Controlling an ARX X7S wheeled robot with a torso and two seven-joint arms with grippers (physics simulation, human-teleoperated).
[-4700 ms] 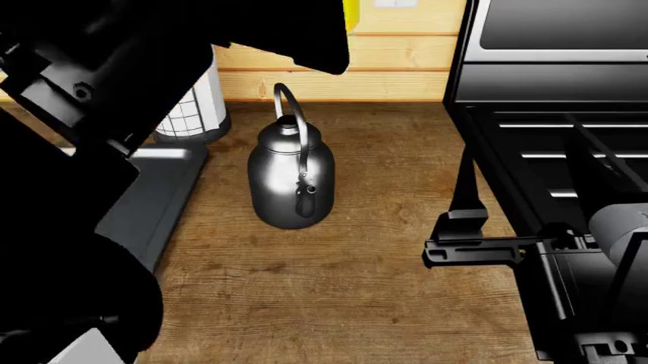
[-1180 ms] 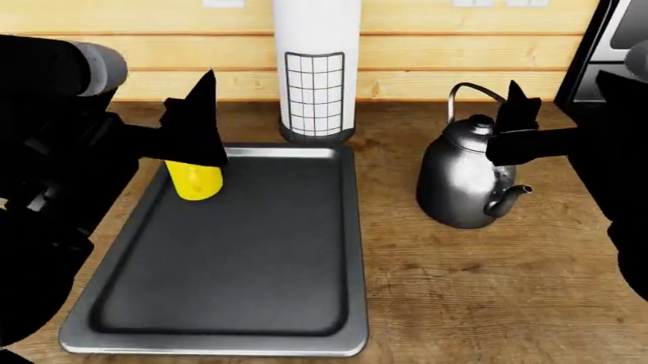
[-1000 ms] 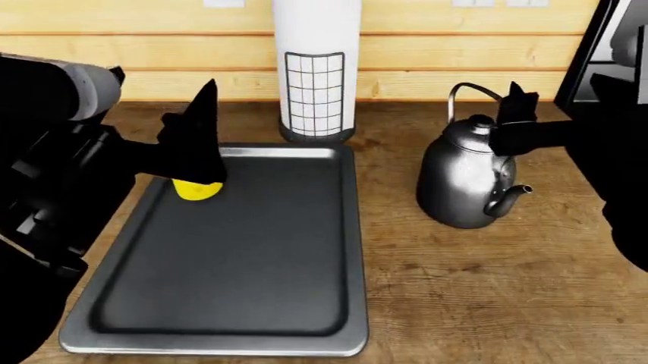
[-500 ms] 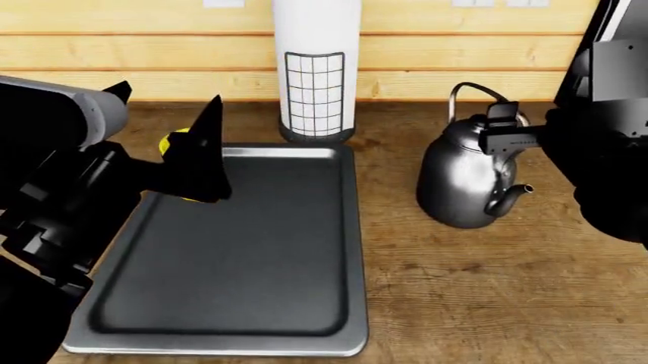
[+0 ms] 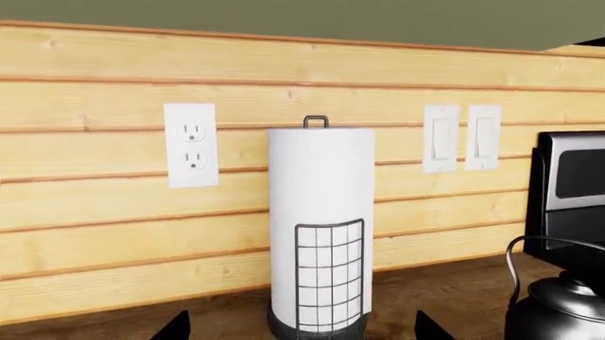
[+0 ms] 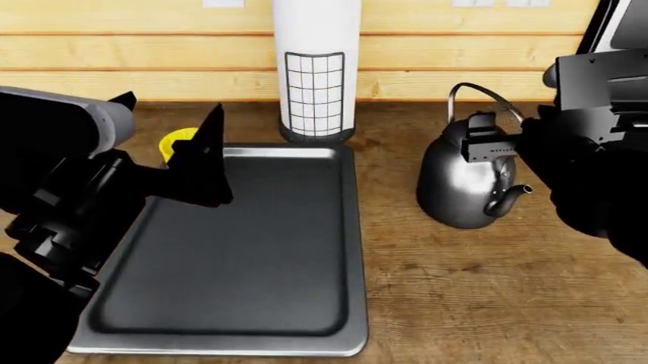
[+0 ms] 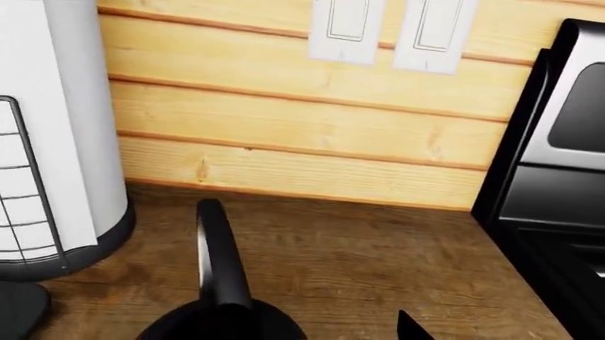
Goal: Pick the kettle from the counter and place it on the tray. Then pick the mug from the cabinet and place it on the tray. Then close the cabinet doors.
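The silver kettle [image 6: 460,186] stands on the wooden counter [image 6: 456,288], just right of the grey tray [image 6: 350,250]. My right gripper [image 6: 493,142] hovers at the kettle's top, open, beside the arched handle [image 7: 217,262]; only one of its fingertips [image 7: 411,329] shows. The yellow mug [image 6: 180,142] sits at the tray's far left corner, half hidden behind a finger of my left gripper [image 6: 172,102]. That gripper is open and holds nothing; in the left wrist view its fingertips [image 5: 175,329] frame the white roll. The cabinet and its doors are out of view.
A white paper roll in a wire-grid holder [image 6: 316,68] stands behind the tray against the plank wall. The black stove [image 6: 618,23] rises at the far right. An outlet [image 5: 191,145] and switches [image 5: 461,137] are on the wall.
My left gripper has let go of the mug and pulled back toward me; the mug now shows at the tray's far left corner. My right gripper has come down onto the kettle's top.
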